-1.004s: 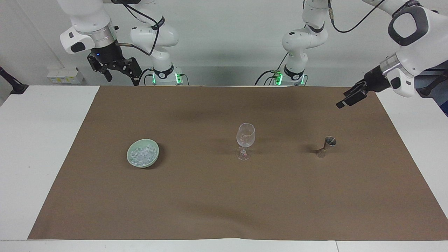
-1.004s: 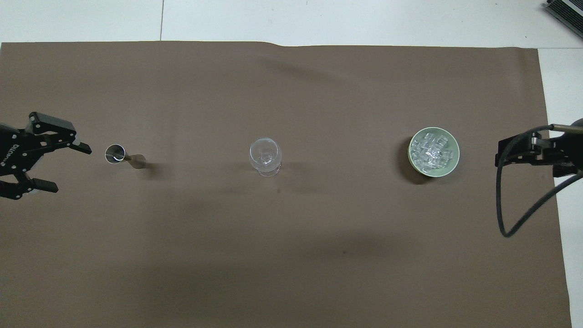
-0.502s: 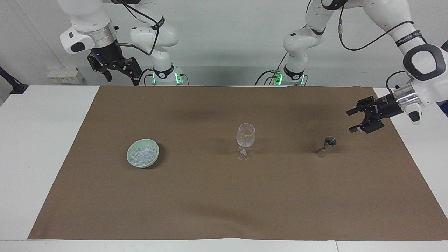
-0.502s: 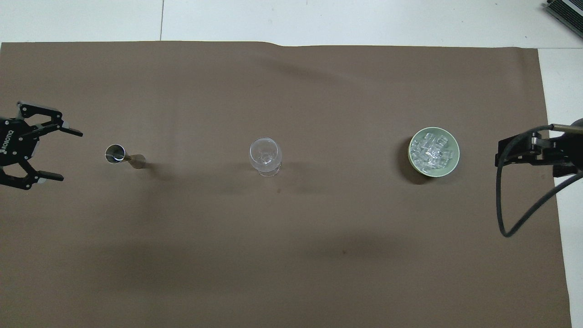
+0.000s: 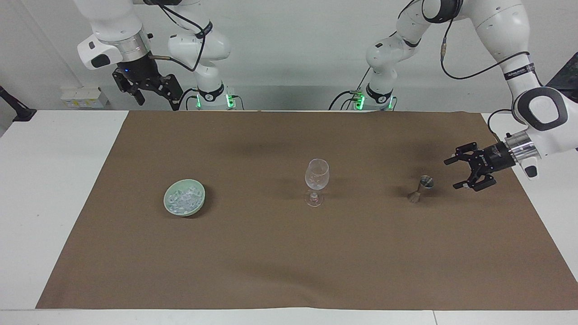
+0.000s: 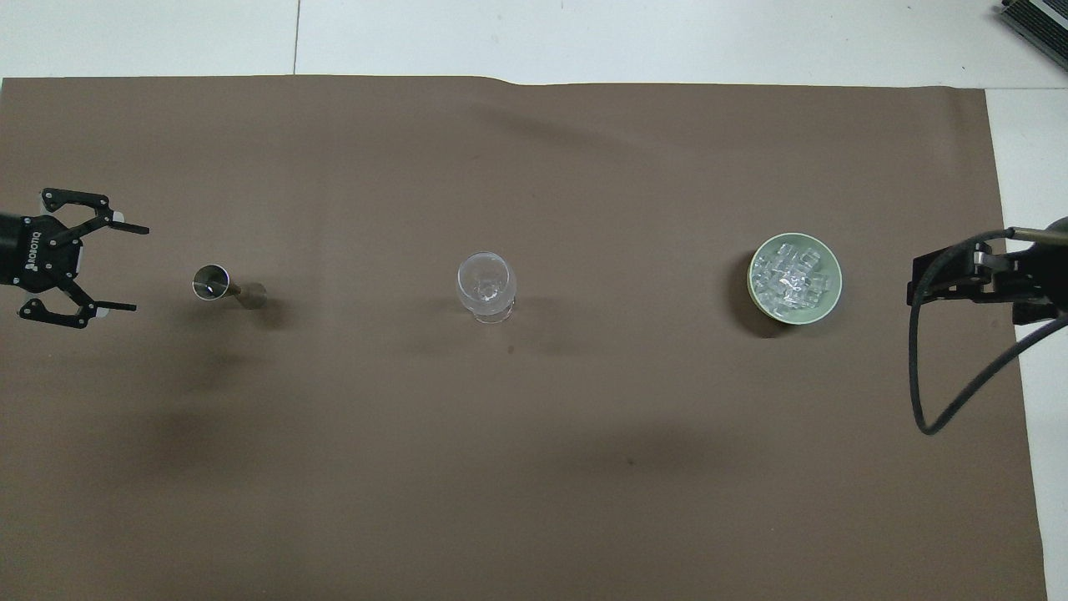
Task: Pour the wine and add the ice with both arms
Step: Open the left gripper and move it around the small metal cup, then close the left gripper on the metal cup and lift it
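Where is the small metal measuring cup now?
The metal measuring cup stands on the brown mat toward the left arm's end of the table, between the wine glass and the open left gripper, which is not touching it.

Brown paper mat [image 6: 534, 467] covers white table [image 6: 667, 37]. Clear stemmed wine glass [image 6: 486, 286] upright at mat centre. Small steel double-cone jigger [image 6: 225, 286] at glass's 9 o'clock, well apart. Pale green round bowl [image 6: 828, 294] at glass's 3 o'clock, holding whitish glassy ice chunks [image 6: 789, 276]. Black left gripper [image 6: 129, 267] at jigger's 9 o'clock, fingers spread, not touching. Black right gripper [image 6: 959, 280] at bowl's 3 o'clock, black cable [image 6: 918, 392] looping to its 6 o'clock.
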Robot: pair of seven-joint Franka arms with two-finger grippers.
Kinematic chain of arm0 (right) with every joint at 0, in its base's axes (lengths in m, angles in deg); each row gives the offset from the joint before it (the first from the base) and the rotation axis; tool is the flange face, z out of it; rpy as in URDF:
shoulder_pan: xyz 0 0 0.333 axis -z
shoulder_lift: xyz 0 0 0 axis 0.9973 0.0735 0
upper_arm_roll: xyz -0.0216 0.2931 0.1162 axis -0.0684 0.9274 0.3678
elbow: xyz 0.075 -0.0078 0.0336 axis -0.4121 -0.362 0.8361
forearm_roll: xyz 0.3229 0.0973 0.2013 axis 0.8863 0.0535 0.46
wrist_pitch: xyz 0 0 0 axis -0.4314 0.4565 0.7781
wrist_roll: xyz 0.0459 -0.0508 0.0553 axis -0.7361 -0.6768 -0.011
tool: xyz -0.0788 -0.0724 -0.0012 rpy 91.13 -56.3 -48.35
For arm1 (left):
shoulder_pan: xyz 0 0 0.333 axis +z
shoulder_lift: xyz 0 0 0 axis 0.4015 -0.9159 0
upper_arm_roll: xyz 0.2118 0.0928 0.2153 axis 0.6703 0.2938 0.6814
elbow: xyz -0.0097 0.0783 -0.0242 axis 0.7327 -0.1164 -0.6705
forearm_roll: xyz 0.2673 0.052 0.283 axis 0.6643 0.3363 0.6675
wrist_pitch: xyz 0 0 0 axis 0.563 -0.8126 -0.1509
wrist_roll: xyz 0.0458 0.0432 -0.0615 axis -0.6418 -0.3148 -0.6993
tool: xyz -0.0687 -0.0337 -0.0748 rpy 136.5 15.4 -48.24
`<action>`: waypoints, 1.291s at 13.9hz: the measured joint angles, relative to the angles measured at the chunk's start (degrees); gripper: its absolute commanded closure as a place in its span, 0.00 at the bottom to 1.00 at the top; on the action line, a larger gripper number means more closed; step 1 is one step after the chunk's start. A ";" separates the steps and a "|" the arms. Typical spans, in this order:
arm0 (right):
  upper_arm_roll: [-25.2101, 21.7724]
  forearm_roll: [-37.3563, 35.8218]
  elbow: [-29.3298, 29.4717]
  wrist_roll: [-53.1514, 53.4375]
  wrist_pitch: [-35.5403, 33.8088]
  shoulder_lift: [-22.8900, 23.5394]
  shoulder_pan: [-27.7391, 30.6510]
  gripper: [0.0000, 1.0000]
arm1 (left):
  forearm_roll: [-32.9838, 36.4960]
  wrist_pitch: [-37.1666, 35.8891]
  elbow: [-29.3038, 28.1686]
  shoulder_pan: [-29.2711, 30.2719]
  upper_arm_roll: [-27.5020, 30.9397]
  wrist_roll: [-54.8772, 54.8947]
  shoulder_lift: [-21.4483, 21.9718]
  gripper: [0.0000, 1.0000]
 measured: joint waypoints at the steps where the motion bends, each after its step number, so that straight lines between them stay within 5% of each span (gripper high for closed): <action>1: 0.00 0.00 0.00 0.00 0.00 0.00 0.00 0.00 | -1.15 0.42 -0.52 0.47 0.03 -0.20 -1.03 0.00; 11: -0.02 0.00 -0.03 0.00 2.35 0.00 0.00 0.00 | -7.49 4.29 -1.96 1.34 -1.38 0.22 -10.14 0.00; 18: -0.02 0.00 -0.03 0.00 2.36 0.00 0.00 0.00 | -10.65 4.36 -2.67 1.00 -2.08 3.03 -10.52 0.00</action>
